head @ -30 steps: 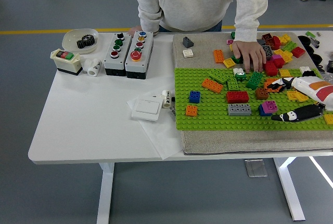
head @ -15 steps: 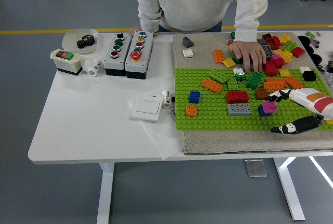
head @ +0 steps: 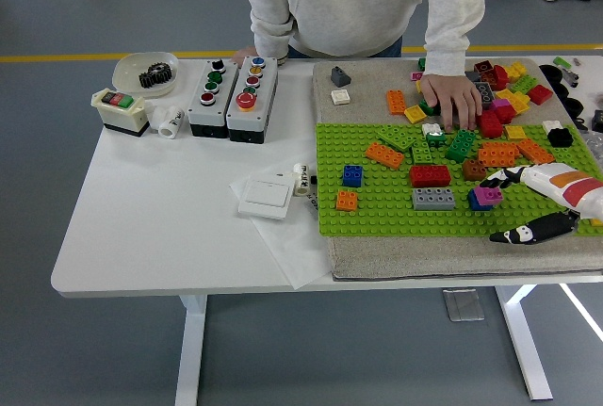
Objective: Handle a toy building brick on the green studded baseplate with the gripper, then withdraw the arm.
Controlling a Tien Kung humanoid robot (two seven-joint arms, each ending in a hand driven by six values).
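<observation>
Hovering at baseplate (head: pixel 396 210) right edge: right hand (head: pixel 542 201), fingers (head: pixel 528 232) spread, empty.

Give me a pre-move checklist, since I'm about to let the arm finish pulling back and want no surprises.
1. Right hand holds no brick, fingers spread: ok.
2. Right hand off the baseplate: not ok, fingertips overlap its right part.
3. Magenta brick seated on the plate: cannot tell.
4. Person's hand away from the withdrawal path: ok, it rests among loose bricks at the far side.
5. Left arm out of the way: ok, not in view.
</observation>
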